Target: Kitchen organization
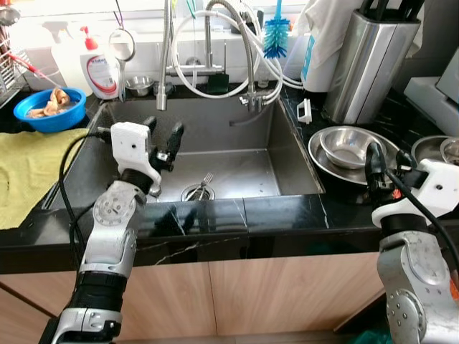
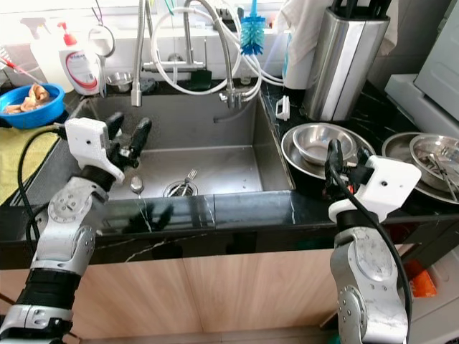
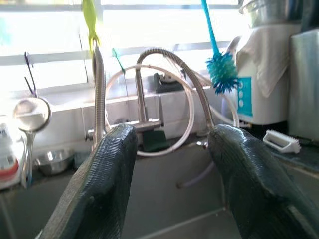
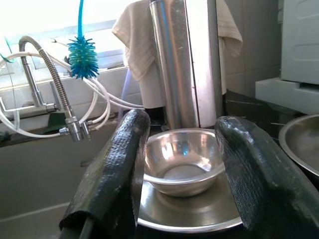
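We are holding our left gripper [image 1: 166, 140] over the near left part of the sink [image 1: 280, 154], forearm angled up from the counter edge, fingers [image 3: 102, 184] spread apart and gripping nothing. We are keeping our right gripper [image 2: 333, 162] raised at the counter's near edge, fingers parted and empty, pointing at the small steel bowl [image 4: 182, 159] sitting on a steel plate [image 4: 189, 211] just right of the sink. A fork [image 1: 204, 185] is lying at the drain. Farther back, a blue bottle brush [image 1: 276, 36] is hanging by the faucet [image 1: 215, 50].
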`<state>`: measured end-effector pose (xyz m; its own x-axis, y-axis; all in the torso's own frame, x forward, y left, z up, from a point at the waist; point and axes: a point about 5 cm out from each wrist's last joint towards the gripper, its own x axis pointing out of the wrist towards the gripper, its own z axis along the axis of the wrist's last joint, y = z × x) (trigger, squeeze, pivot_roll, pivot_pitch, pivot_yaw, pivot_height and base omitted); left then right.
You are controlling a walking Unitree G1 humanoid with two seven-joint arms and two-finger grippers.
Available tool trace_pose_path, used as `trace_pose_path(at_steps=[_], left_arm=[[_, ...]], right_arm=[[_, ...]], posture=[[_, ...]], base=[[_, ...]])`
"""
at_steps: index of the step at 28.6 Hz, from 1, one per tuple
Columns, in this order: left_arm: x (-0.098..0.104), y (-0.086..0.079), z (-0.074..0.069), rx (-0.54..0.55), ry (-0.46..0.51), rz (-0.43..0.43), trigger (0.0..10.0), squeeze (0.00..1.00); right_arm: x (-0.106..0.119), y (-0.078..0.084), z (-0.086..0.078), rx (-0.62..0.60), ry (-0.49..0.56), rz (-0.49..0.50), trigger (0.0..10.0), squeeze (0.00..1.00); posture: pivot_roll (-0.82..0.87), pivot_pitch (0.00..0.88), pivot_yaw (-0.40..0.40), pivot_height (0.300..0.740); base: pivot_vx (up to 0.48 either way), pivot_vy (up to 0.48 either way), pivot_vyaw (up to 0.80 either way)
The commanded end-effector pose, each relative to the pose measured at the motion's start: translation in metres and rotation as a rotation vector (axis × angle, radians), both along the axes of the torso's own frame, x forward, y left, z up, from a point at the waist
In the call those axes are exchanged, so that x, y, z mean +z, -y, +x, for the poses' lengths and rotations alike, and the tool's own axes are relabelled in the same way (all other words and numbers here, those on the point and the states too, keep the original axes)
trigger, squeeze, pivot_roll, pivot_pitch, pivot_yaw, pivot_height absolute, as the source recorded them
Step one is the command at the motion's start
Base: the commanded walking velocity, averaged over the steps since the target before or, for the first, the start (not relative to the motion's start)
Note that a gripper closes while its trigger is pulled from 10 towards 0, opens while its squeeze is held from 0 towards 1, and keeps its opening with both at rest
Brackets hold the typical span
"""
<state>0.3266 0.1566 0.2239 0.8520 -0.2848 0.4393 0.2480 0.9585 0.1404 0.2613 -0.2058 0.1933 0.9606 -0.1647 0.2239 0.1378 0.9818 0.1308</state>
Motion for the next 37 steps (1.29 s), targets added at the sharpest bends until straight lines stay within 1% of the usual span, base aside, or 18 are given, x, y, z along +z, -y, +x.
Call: trace_pose_path(at_steps=[1, 8, 12, 20, 25, 28, 32, 35, 37], left_arm=[[0.002, -0.008, -0.003, 0.015, 0.001, 0.007, 10.0, 0.00], [-0.007, -0.010, -0.009, 0.006, -0.031, 0.051, 10.0, 0.00], [-0.010, -0.014, -0.009, 0.023, -0.037, 0.069, 10.0, 0.00], [-0.007, -0.009, -0.007, 0.038, -0.033, 0.035, 10.0, 0.00], [-0.006, -0.008, -0.005, 0.048, -0.031, 0.015, 10.0, 0.00], [-0.004, -0.008, -0.004, 0.051, -0.027, 0.005, 10.0, 0.00], [-0.003, -0.007, -0.003, 0.052, -0.023, 0.003, 10.0, 0.00], [-0.002, -0.007, -0.003, 0.053, -0.019, -0.001, 10.0, 0.00], [-0.002, -0.007, -0.003, 0.050, -0.019, -0.002, 10.0, 0.00]], right_arm=[[0.003, 0.004, 0.002, -0.016, 0.009, -0.006, 10.0, 0.00], [0.003, 0.007, 0.001, -0.019, 0.010, -0.017, 10.0, 0.00], [0.002, 0.008, 0.001, -0.016, 0.010, -0.022, 10.0, 0.00], [0.006, 0.001, 0.000, 0.018, 0.032, -0.050, 10.0, 0.00], [0.008, -0.001, 0.000, 0.024, 0.041, -0.079, 10.0, 0.00], [0.007, -0.001, 0.000, 0.025, 0.045, -0.060, 10.0, 0.00], [0.007, -0.001, 0.000, 0.028, 0.045, -0.075, 10.0, 0.00], [0.009, -0.003, -0.001, 0.037, 0.053, -0.098, 10.0, 0.00], [0.008, -0.003, -0.001, 0.034, 0.054, -0.087, 10.0, 0.00]], posture=[[-0.06, 0.000, 0.021, 0.740], [-0.06, 0.000, 0.020, 0.740], [-0.06, 0.000, 0.017, 0.740], [-0.06, 0.000, 0.015, 0.740], [-0.07, 0.000, 0.014, 0.740], [-0.07, 0.000, 0.016, 0.740], [-0.07, 0.000, 0.016, 0.740], [-0.07, 0.000, 0.017, 0.740], [-0.07, 0.000, 0.017, 0.740]], base=[[0.000, 0.000, 0.00], [0.000, 0.000, 0.00], [0.000, 0.000, 0.00], [0.000, 0.000, 0.00], [0.000, 0.000, 0.76], [0.000, 0.000, 0.00], [0.000, 0.000, 0.00], [0.000, 0.000, 0.79], [0.000, 0.000, 0.70]])
